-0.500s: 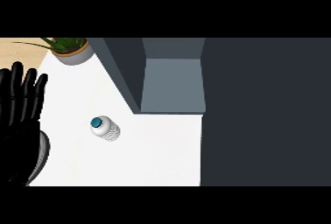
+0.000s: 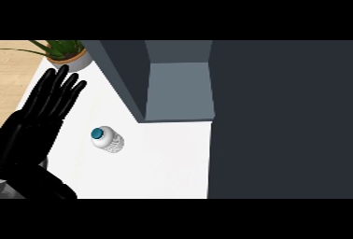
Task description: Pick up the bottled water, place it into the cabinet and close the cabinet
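Bottled water (image 2: pixel 107 139) stands upright on the white surface (image 2: pixel 165 163), its blue cap showing from above, just below and left of the grey cabinet (image 2: pixel 176 88) (whose inner shelf faces the view). At the view's left edge the left hand (image 2: pixel 41 116) is open, its fingers straight and pointing up and right, near the bottle but not touching it. A potted plant (image 2: pixel 66 53) sits in the surface's far left corner.

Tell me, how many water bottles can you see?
1. The water bottle stands on the white counter, right of the open left hand and in front of the cabinet. More could be hidden inside.
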Controlling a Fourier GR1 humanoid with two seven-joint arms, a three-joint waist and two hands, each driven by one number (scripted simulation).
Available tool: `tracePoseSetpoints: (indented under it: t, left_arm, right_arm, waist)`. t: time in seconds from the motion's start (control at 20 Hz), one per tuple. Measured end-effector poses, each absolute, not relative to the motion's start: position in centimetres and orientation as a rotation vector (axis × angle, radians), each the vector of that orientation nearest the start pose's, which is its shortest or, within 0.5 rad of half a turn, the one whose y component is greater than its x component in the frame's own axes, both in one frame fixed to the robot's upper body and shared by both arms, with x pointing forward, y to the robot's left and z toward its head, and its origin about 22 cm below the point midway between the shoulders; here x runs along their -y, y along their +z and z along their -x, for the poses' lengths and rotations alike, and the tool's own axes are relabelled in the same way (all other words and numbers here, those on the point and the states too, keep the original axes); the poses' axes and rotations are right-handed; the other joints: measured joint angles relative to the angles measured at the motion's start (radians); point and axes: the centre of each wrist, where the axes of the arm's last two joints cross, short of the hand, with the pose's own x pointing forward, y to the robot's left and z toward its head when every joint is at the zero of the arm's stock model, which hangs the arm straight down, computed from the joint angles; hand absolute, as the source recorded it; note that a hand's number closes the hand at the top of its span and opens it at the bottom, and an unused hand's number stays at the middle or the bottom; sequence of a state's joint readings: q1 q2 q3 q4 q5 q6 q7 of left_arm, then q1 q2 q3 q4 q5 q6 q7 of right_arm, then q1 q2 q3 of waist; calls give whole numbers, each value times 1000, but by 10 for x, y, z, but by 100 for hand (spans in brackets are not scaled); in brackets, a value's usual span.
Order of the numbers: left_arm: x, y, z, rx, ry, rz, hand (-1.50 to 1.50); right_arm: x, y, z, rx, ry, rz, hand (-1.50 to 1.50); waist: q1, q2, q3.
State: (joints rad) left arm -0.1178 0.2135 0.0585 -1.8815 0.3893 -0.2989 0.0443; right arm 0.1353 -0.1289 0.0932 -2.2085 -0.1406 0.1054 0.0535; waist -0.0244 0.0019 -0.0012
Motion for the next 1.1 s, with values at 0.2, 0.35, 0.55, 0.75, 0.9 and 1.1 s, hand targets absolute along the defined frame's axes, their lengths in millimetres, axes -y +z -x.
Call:
tracePoseSetpoints:
  t: [0.2, 0.35, 0.55, 0.75, 0.9, 1.1]
  left_arm:
    - [-291, 115, -251, 1856, -263, 509, -150]
    - [-308, 126, -250, 1819, -275, 538, -150]
    - [-330, 133, -246, 1786, -303, 491, -150]
    - [-337, 120, -250, 1739, -326, 441, -150]
    - [-348, 113, -261, 1707, -322, 418, -150]
    - [-350, 92, -268, 1659, -311, 401, -150]
  right_arm:
    - [231, 136, -148, 1972, 203, -268, -150]
    - [230, 138, -130, 1944, 206, -294, -150]
    - [232, 129, -115, 1916, 213, -304, -150]
    - [227, 123, -104, 1891, 197, -337, -150]
    - [227, 120, -98, 1889, 196, -344, -150]
    - [224, 118, -89, 1884, 188, -353, -150]
  waist:
    - [6, -4, 0]
    - [10, -5, 1]
    - [11, -6, 1]
    - [8, -5, 1]
    - [6, -4, 1]
    - [3, -4, 1]
